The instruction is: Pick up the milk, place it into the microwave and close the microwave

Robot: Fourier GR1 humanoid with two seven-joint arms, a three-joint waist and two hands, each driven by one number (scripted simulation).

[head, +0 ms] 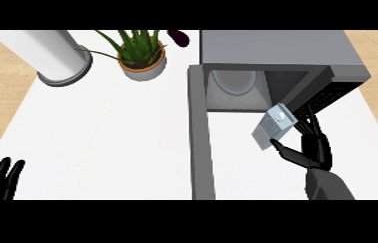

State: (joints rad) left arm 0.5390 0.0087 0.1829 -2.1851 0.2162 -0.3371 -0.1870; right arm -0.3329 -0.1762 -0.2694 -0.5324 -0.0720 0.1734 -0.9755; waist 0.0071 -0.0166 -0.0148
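White kitchen counter top (103, 137), far view, with pale wood floor (16, 67) showing past its edges

1. Grey box-shaped microwave (273, 47), far right of the counter. Its cavity is open, with a pale round turntable plate (235, 82) on its floor.
2. Flat grey microwave door (201, 147), swung fully out from the cavity's left side and seen edge-on.
3. Small white-and-grey milk carton (275, 124), standing on the counter, just in front of the cavity's right half, not yet inside.
4. Black right hand (310, 154), fingers and thumb still open round the carton's lower end, closing in to grasp it.
5. Black left hand (9, 174), lower left edge, fingers straight and upward, resting with nothing in it.
6. Spiky green plant in a tan pot (140, 59); tall white cylinder on a grey round base (55, 57); small dark purple object (179, 37) behind the plant, kind unclear.

Handling note: the step in hand is judged to be the grasp and pick-up. Lift the carton and shift it left, clear of the cavity's right wall. Set it down on the plate before letting go, then draw the hand straight back so the door can swing
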